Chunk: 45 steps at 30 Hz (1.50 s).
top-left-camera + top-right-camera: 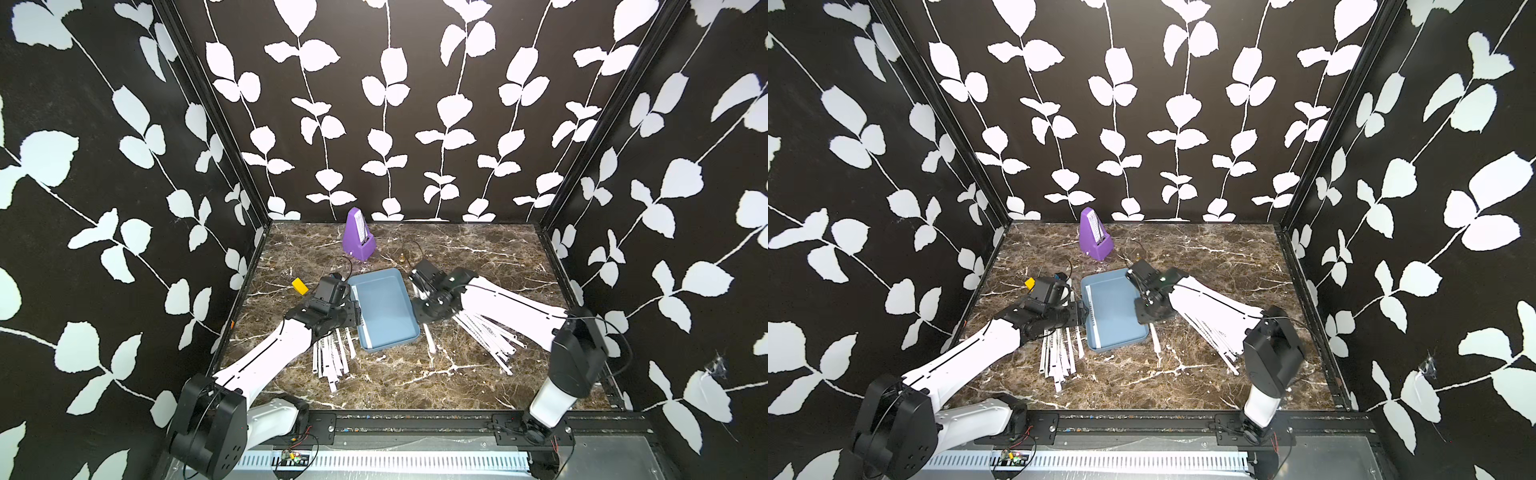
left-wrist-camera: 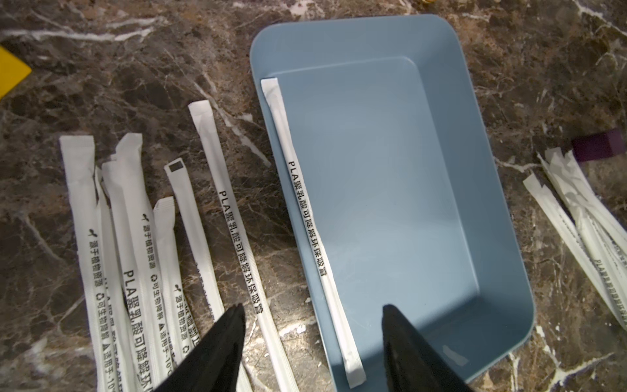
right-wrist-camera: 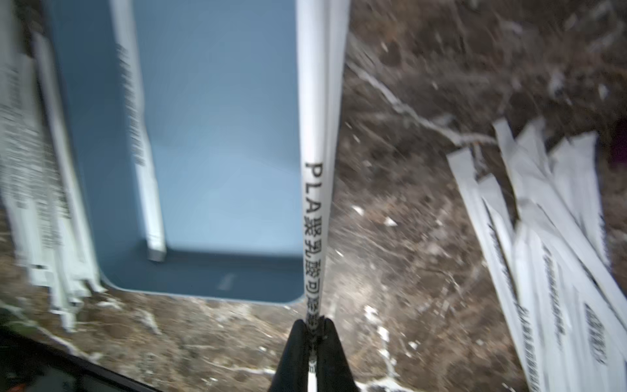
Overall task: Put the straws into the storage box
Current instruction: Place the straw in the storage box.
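Right wrist view: right end effector (image 3: 314, 331) pinches one straw (image 3: 315, 169) near its middle, aligning it with the storage box (image 3: 220, 135) for release, while left end effector (image 2: 312, 315), jaws apart and empty, hovers by a boxed straw (image 2: 305, 203); remaining straws (image 1: 330, 357) flank the box on the worktop (image 1: 395, 374).

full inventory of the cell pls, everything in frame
light blue plastic tray: 1, table centre
white paper-wrapped straw in tray: 1, along its left wall
loose straws left of tray: several, white, overlapping
loose straws right of tray: several, white, partly under right arm
purple pyramid metronome: 1, back
yellow block: 1, left of tray
brown marble tabletop: 1
left tool: 1, black, open, over tray's left wall
right tool: 1, black, shut on a white straw beside tray's right wall
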Tool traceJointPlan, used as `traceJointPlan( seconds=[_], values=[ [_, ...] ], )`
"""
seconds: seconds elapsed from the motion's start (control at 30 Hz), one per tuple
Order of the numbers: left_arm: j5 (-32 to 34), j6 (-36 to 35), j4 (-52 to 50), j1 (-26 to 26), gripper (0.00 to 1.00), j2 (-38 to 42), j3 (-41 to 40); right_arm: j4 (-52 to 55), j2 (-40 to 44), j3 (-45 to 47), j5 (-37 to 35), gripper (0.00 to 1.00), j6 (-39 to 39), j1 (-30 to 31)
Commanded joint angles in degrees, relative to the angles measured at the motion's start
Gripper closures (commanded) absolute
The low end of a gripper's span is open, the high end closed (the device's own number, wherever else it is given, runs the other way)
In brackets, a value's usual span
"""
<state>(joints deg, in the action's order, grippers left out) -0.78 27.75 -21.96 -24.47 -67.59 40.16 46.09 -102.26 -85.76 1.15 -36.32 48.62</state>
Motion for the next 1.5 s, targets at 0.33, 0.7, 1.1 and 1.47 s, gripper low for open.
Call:
traceJointPlan(
  seconds=[0.33, 0.7, 1.1, 1.47],
  values=[
    [-1.2, -0.2, -0.8, 3.4, 0.47, -0.4, -2.1, 0.9, -30.2, -30.1, 4.2, 0.9, -1.1, 4.3],
    [1.2, -0.9, -3.2, 3.6, 0.47, 0.9, -1.3, 3.6, -36.6, -35.4, 5.8, 0.88, -2.9, 6.3],
    [0.8, -0.2, -3.5, 3.6, 0.47, 1.4, -1.5, 1.9, -37.2, -34.5, 4.3, 0.85, -6.9, 6.2],
    [0.0, 0.6, -3.3, 3.7, 0.53, 0.7, -2.2, -3.4, -36.0, -31.0, 6.8, 0.86, -11.8, 5.5]
  ],
)
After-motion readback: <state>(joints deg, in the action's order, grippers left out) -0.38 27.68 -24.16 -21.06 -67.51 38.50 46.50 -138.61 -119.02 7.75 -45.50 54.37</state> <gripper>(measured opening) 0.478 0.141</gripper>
